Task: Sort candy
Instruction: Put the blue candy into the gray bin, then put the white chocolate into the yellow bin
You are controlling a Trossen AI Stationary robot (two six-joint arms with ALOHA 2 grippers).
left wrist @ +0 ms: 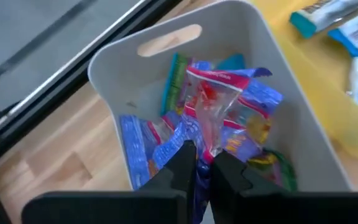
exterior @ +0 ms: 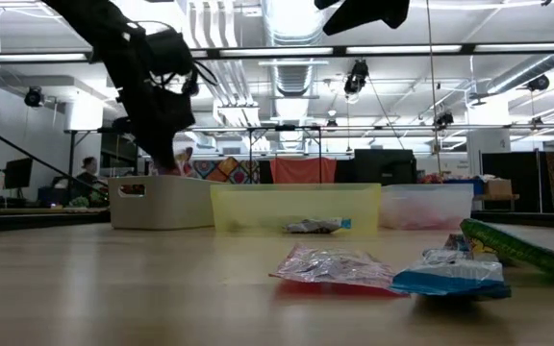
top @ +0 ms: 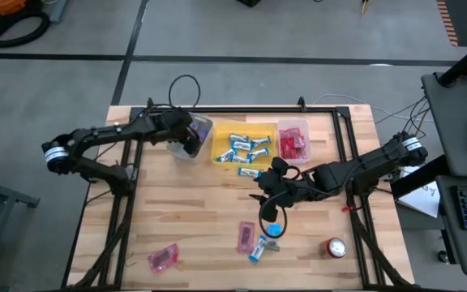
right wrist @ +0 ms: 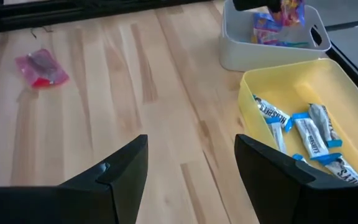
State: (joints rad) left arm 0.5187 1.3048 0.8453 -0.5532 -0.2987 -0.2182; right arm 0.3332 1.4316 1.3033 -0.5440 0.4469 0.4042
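Left end effector [left wrist: 197,163]: pinching a mixed-wrapper candy [left wrist: 219,106] above the white bin [left wrist: 166,46].
Risk: wrapper may cling, missing the bin.
Right end effector [right wrist: 191,165]: spread, over counter [right wrist: 135,93].
Loose candy [right wrist: 41,67]: unsorted.

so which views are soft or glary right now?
Low view: the nearest candy is blurred and the ceiling lights bloom. Left wrist view: the white bin and the left end effector look soft. High view is evenly lit, no glare.
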